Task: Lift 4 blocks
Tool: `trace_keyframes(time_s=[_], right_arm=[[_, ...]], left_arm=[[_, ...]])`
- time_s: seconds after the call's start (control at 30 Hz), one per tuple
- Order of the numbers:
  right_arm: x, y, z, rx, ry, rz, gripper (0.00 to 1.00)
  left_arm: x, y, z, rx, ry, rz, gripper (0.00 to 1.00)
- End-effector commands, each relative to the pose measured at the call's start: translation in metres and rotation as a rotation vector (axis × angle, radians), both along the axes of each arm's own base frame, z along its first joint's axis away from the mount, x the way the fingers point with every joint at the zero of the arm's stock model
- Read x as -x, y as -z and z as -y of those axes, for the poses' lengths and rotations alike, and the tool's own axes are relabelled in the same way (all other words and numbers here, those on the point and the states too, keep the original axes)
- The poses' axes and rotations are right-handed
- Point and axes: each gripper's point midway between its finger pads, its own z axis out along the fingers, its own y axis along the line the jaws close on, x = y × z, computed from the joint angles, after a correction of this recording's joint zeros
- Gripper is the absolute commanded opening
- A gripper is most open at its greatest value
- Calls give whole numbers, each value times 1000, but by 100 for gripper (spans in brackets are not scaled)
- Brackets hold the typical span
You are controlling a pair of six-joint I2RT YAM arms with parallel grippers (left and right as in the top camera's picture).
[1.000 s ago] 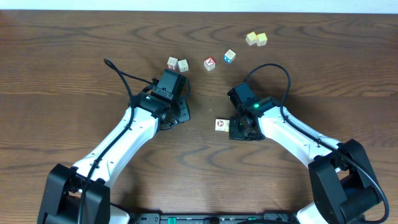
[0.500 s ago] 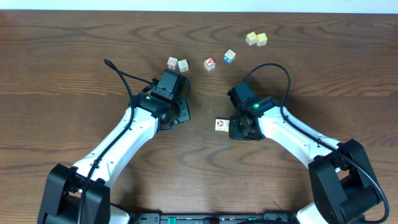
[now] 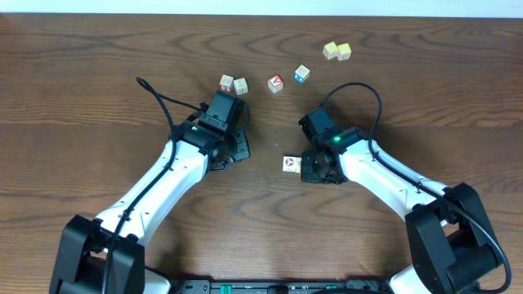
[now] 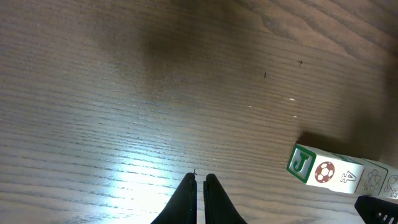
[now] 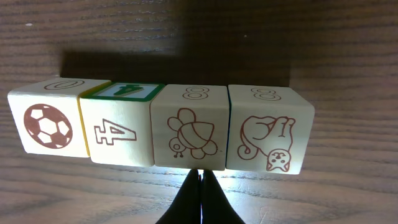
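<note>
Four blocks lie touching in a row on table just ahead of R gripper; it and L gripper are pressed together, empty; both arms still, nxt prob. squeeze row ends, lift.

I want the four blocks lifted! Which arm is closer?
Right. The right gripper, shut, points at the middle of the row of blocks; the left gripper has them off to its side.

Smooth wooden blocks on a grained, lightly glossy table.
</note>
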Motion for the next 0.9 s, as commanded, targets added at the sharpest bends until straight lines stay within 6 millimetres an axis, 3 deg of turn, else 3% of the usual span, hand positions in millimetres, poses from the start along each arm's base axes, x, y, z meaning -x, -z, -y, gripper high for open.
trace_keyframes(time_s=[0.0, 0.67, 0.87], right_arm=[[-1, -4, 0, 8, 2, 24, 1], [-2, -4, 0, 11, -5, 29, 1], [10, -5, -16, -85, -60, -31, 1]], left_arm=[[4, 6, -5, -19, -7, -13, 7], [4, 6, -5, -19, -7, -13, 7], [6, 6, -6, -22, -7, -20, 7]])
